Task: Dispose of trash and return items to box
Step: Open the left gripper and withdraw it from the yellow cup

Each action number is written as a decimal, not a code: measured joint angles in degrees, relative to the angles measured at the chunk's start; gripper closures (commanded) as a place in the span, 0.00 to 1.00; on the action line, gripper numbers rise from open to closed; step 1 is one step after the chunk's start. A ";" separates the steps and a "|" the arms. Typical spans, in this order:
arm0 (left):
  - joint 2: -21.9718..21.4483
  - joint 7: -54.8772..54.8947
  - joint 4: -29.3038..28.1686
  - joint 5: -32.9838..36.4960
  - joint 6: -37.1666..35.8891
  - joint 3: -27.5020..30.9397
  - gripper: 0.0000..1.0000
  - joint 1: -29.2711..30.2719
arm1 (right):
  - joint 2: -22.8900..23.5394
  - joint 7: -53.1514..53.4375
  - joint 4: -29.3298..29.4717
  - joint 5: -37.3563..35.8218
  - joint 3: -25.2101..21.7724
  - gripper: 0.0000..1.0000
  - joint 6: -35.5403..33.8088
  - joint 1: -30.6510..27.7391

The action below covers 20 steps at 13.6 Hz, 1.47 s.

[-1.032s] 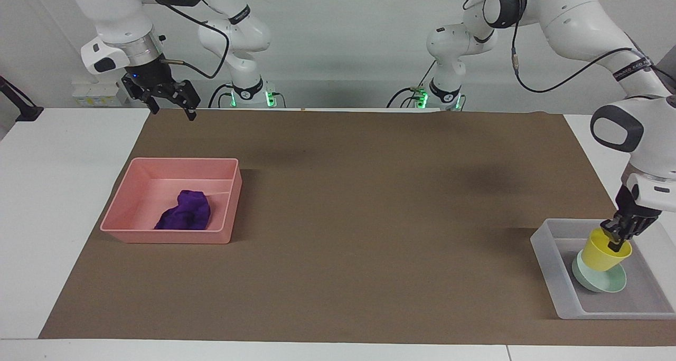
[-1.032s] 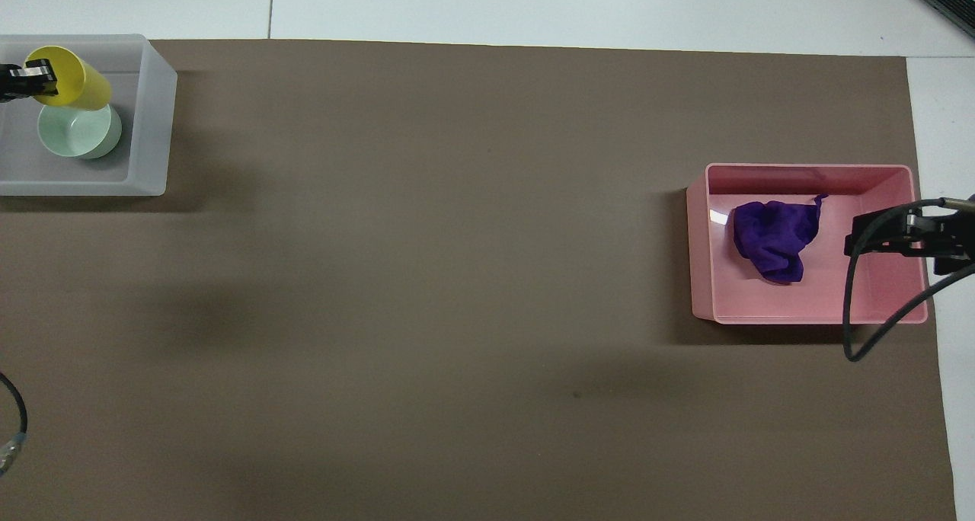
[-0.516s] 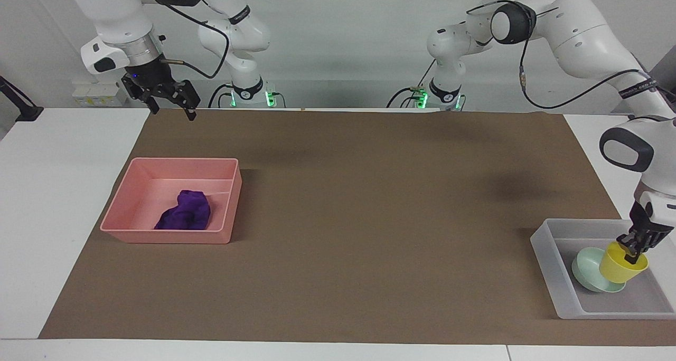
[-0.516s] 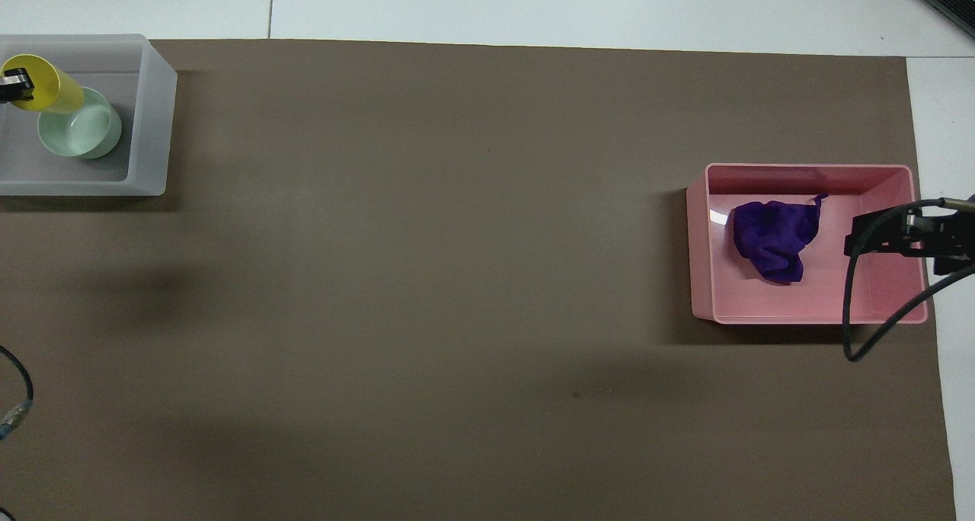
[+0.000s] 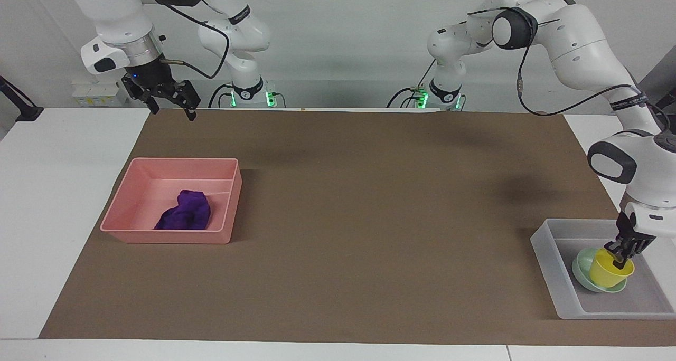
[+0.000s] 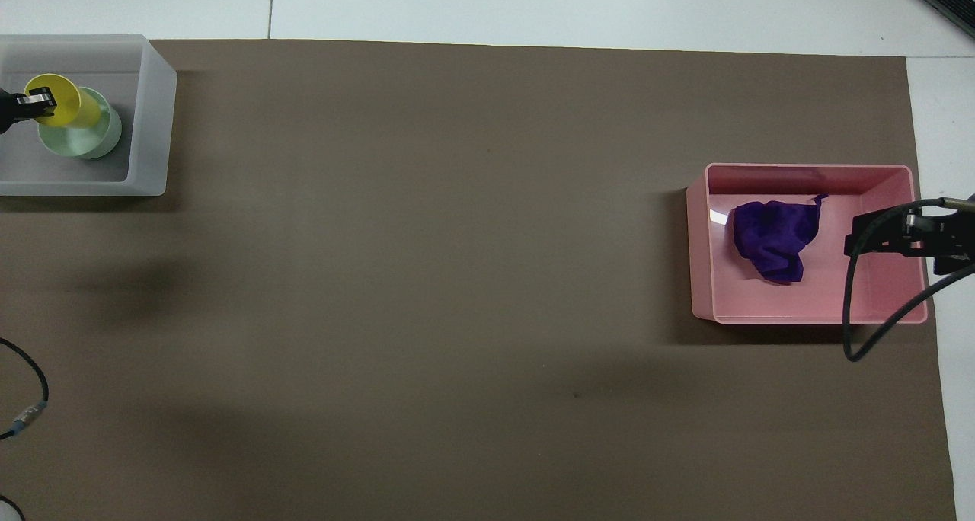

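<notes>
My left gripper (image 5: pixel 619 254) (image 6: pixel 34 103) is shut on the rim of the yellow cup (image 5: pixel 608 269) (image 6: pixel 65 102). It holds the cup low in the mint-green bowl (image 5: pixel 582 275) (image 6: pixel 97 134), inside the translucent box (image 5: pixel 549 260) (image 6: pixel 152 117) at the left arm's end. Whether the cup rests on the bowl I cannot tell. The purple cloth wad (image 5: pixel 185 211) (image 6: pixel 773 233) lies in the pink tub (image 5: pixel 219 238) (image 6: pixel 807 311). My right gripper (image 5: pixel 168 106) (image 6: pixel 887 235) is open, raised at the right arm's end, and waits.
A brown mat (image 5: pixel 369 218) covers most of the table. The tub stands at the right arm's end. Loose cables (image 6: pixel 27 407) hang by the left arm.
My left gripper has lowered the yellow cup and still holds it in the green bowl in the box. The right arm has not moved.
</notes>
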 measured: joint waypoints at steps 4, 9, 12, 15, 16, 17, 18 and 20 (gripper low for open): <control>-0.43 0.46 1.02 0.03 -2.56 -0.44 0.04 -0.42 | 0.00 0.00 0.00 0.00 0.00 0.00 0.00 0.00; -5.30 3.91 3.15 0.04 -13.61 -1.50 0.00 -4.65 | 0.00 0.00 0.00 0.00 0.00 0.00 0.00 0.00; -10.81 4.02 3.12 0.04 -22.76 -1.63 0.00 -10.89 | 0.00 0.00 0.00 0.00 0.00 0.00 0.00 0.00; -15.27 4.02 3.04 0.04 -31.19 -1.59 0.00 -16.00 | 0.00 0.00 0.00 0.00 0.00 0.00 0.00 0.00; -16.46 4.02 3.02 0.04 -33.59 -1.58 0.00 -17.10 | 0.00 0.00 0.00 0.00 0.00 0.00 0.00 0.00; -17.59 4.02 3.00 0.04 -35.94 -1.60 0.00 -17.89 | 0.00 0.00 0.00 0.00 0.00 0.00 0.00 -0.01; -18.76 4.02 2.98 0.04 -38.41 -1.58 0.00 -18.47 | 0.00 0.00 0.00 0.00 0.00 0.00 0.00 -0.01; -21.29 4.28 2.93 0.05 -43.43 -1.59 0.00 -19.09 | 0.00 0.00 0.00 0.00 0.00 0.00 0.00 -0.01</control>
